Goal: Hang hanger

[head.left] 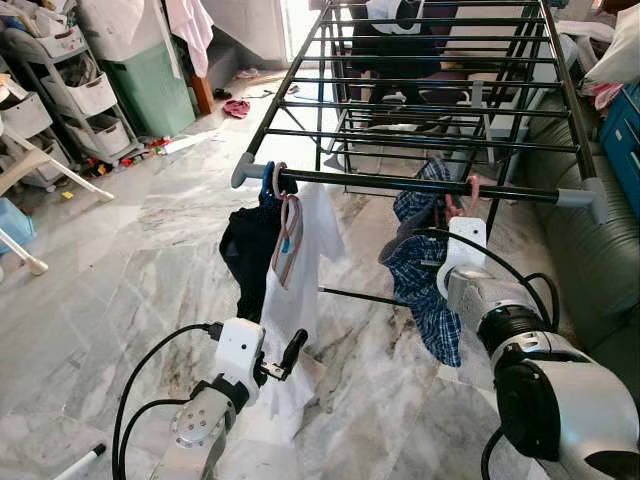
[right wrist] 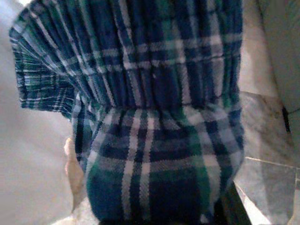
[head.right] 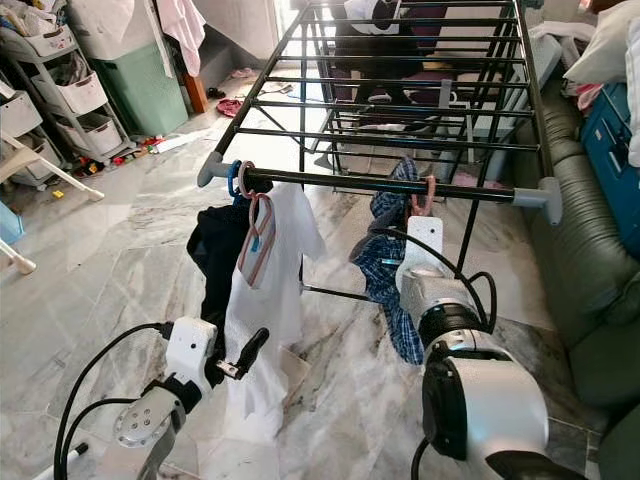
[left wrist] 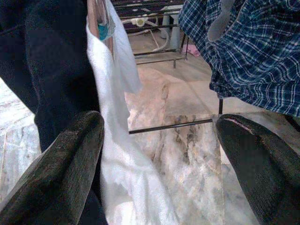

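A black drying rack's front bar carries a blue hanger with a black garment and a pink hanger with a white garment. Further right a pink hanger hook sits at the bar with a blue plaid garment bunched below it. My right gripper is raised just under that hook, shut on the hanger, with plaid cloth draped over it. My left gripper hangs low beside the white garment, open, its fingers wide apart.
A grey sofa runs along the right, close to the rack's end. A shelf trolley, a green bin and a white chair leg stand at the left. The rack's low crossbar spans the marble floor.
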Controlling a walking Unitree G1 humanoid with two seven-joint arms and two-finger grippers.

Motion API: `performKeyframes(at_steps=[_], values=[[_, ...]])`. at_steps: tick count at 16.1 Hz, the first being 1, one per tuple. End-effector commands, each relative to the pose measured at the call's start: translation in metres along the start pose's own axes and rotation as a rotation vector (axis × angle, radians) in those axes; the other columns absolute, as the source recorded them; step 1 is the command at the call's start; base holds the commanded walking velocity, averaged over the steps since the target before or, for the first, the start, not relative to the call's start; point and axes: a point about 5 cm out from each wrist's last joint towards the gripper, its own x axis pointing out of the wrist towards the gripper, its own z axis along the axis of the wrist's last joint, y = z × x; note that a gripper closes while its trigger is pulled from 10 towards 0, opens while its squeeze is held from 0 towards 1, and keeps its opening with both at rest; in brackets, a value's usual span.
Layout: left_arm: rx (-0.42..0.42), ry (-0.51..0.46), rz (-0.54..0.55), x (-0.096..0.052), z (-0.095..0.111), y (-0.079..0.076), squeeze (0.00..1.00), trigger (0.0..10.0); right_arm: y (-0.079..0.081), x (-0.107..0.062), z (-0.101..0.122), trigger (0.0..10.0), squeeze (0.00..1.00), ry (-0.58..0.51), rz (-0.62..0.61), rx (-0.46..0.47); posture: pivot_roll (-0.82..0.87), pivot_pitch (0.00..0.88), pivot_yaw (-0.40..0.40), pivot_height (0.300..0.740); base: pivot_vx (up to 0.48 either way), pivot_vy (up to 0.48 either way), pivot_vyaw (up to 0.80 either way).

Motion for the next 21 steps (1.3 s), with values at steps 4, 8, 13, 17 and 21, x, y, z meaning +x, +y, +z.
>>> performKeyframes(at_steps=[4,8,13,17,21], values=[[0.016,0.016,-0.003,0.001,0.0,0.003,0.0,10.0,0.001,-0.004,0.024,10.0,0.0,-0.041,-0.023,-0.033,-0.11,0.012,0.076,0.74,0.0,0.0,0.0],[0.017,0.017,-0.006,0.001,0.0,0.002,0.0,10.0,-0.005,-0.003,0.019,10.0,0.0,-0.01,-0.07,-0.023,-0.1,0.009,0.073,0.74,0.0,0.0,0.0],[0.019,0.02,-0.006,0.001,0.001,0.001,0.0,10.0,-0.01,0.0,0.002,10.0,0.0,0.046,-0.075,0.017,-0.1,0.009,0.07,0.74,0.0,0.0,0.0],[0.022,0.024,-0.015,0.002,0.001,0.0,0.0,10.0,-0.015,0.002,-0.009,10.0,0.0,0.079,-0.094,0.018,-0.1,0.008,0.071,0.74,0.0,0.0,0.0],[0.024,0.025,-0.02,0.004,0.002,-0.001,0.0,10.0,-0.019,0.003,-0.016,10.0,0.0,0.094,-0.093,0.083,-0.1,0.004,0.07,0.74,0.0,0.0,0.0]])
